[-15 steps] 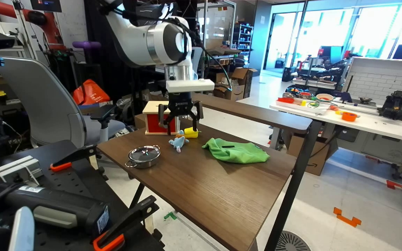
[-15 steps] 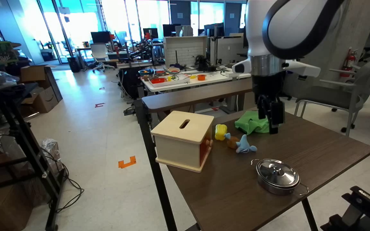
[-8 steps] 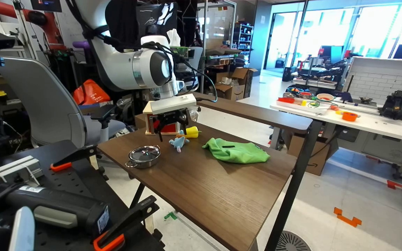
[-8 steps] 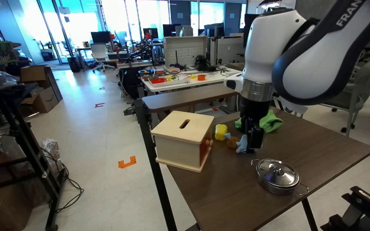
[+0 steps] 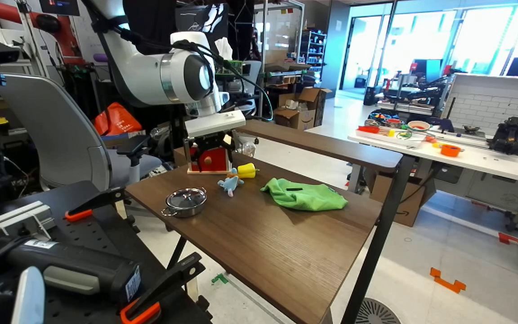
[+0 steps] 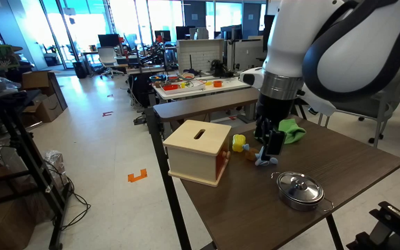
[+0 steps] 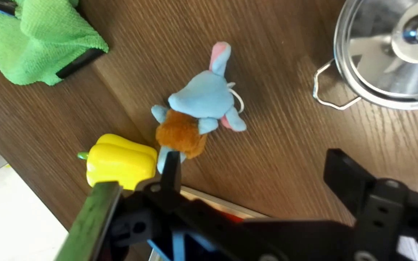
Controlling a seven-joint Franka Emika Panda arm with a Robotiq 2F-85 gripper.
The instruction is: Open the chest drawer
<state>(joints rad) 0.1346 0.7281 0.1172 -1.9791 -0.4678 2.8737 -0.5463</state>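
Red and knobbed, the drawer (image 6: 220,165) sits closed in its wooden chest (image 6: 191,161) on the tabletop (image 6: 248,201), the tool (image 7: 252,166) hanging nearby in mid-air with jaws spread wide.

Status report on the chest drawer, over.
Gripper open, holding nothing. Chest drawer appears shut, knob untouched. Blue-and-brown plush toy lies in front, possibly in the way; yellow pepper beside the toy.

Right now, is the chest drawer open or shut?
Shut: in an exterior view the drawer's red front sits within the chest, only its knob sticking out.
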